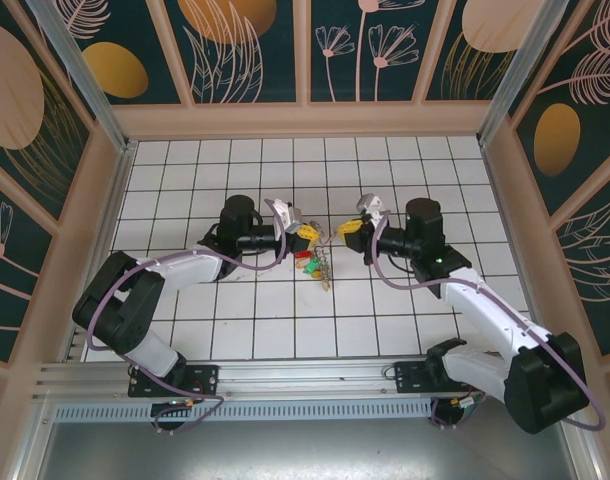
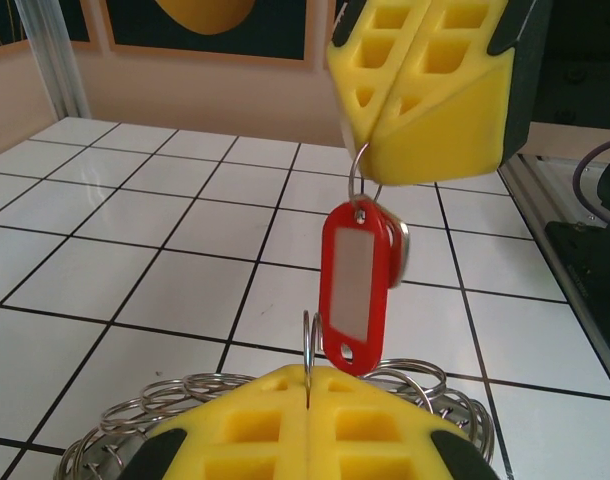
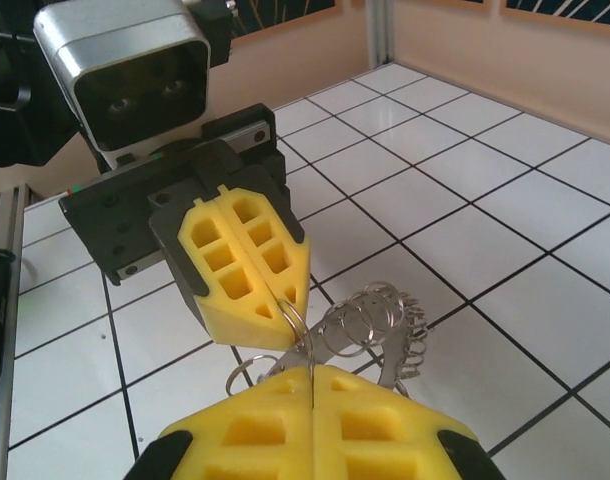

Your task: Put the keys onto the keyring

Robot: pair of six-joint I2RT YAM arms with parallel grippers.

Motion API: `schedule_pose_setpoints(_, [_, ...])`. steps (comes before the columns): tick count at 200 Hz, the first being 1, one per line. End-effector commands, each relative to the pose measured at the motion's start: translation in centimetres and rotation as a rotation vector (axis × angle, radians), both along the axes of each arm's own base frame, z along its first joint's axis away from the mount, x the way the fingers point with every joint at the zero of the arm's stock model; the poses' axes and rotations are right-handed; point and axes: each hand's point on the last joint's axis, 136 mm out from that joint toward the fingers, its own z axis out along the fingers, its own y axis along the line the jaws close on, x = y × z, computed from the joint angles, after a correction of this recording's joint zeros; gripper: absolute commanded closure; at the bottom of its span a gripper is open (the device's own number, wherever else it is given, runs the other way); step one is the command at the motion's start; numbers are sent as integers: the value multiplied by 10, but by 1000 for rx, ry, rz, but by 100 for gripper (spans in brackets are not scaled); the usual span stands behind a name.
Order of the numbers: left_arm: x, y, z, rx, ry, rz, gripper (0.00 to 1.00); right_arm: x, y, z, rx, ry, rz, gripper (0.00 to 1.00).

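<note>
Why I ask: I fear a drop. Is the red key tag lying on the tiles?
No, the red key tag hangs from a ring pinched in the right pincer.

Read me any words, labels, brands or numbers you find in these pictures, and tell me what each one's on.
None can be read. The red key tag has a blank label window, and the camera housing on the left wrist bears no legible marking.

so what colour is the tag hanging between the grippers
Red tag with a pale label window. The left wrist view shows it best.
</note>
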Motion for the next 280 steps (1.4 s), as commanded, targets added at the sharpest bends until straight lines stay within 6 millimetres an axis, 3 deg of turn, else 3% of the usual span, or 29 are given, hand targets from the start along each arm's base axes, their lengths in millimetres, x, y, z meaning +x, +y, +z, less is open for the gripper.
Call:
schedule_pose_setpoints(1, [-3,-4,24,-45,-44,-27,100,-1,10,7,-27,-45,59,100])
schedule_pose_setpoints(125, [0,-5,23,-43,-33,-21,100,5,41,0,-70,-31,144,100])
schedule_pose_setpoints(202, [-1,-4,23,-41,-46,-18,100,35,28,-5,-146,-87,-74,100])
schedule_pose_setpoints(280, [1,-2,25,-60,-67,1,100,41,19,-17,-185,-41,-173,100])
